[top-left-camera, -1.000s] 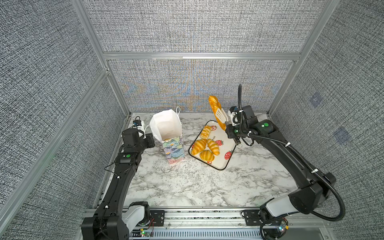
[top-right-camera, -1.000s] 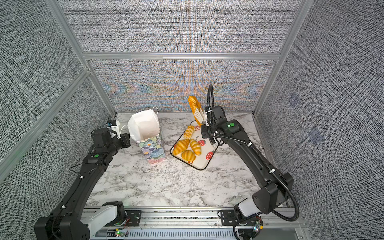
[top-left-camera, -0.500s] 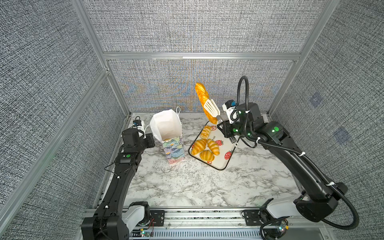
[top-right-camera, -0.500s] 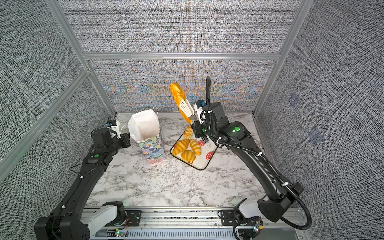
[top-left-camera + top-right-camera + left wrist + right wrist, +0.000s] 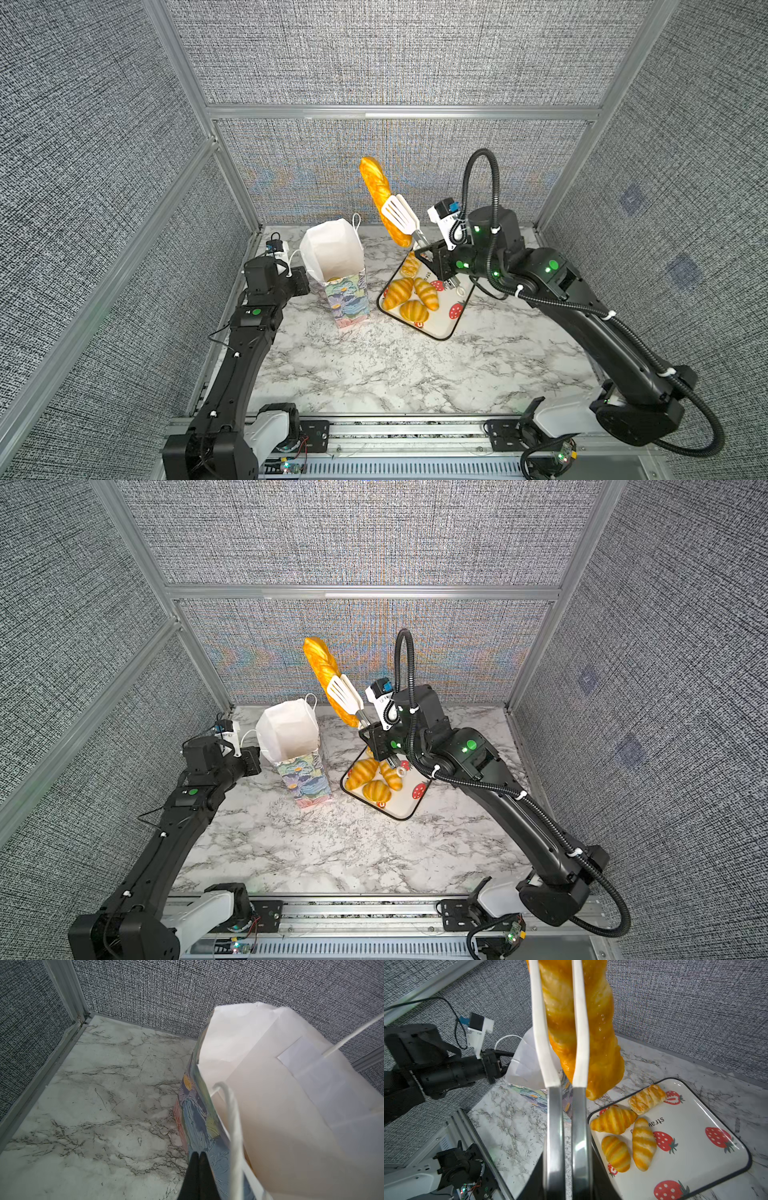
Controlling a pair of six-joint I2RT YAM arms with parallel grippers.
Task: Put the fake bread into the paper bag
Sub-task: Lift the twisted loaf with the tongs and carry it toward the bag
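Observation:
My right gripper (image 5: 430, 257) (image 5: 566, 1167) is shut on the steel handles of white slotted tongs (image 5: 399, 214) (image 5: 538, 1022). The tongs clamp a long braided fake bread loaf (image 5: 380, 195) (image 5: 322, 667) (image 5: 583, 1022), held high and steeply tilted between tray and bag. The paper bag (image 5: 336, 257) (image 5: 291, 733) (image 5: 270, 1105) stands open, floral outside, white inside. Something orange shows at its bottom in a top view. My left gripper (image 5: 301, 280) (image 5: 198, 1156) is shut against the bag's left outer wall, beside a cord handle. Several croissants (image 5: 399, 291) (image 5: 614, 1120) lie on the tray.
The strawberry-print tray (image 5: 453, 320) (image 5: 409, 804) (image 5: 695, 1157) with a black rim lies right of the bag on the marble table. Grey fabric walls with aluminium posts close in the back and both sides. A metal rail runs along the front edge.
The right arm has carried the tongs and loaf leftward from above the tray toward the bag, a little higher. The left arm and bag have not moved.

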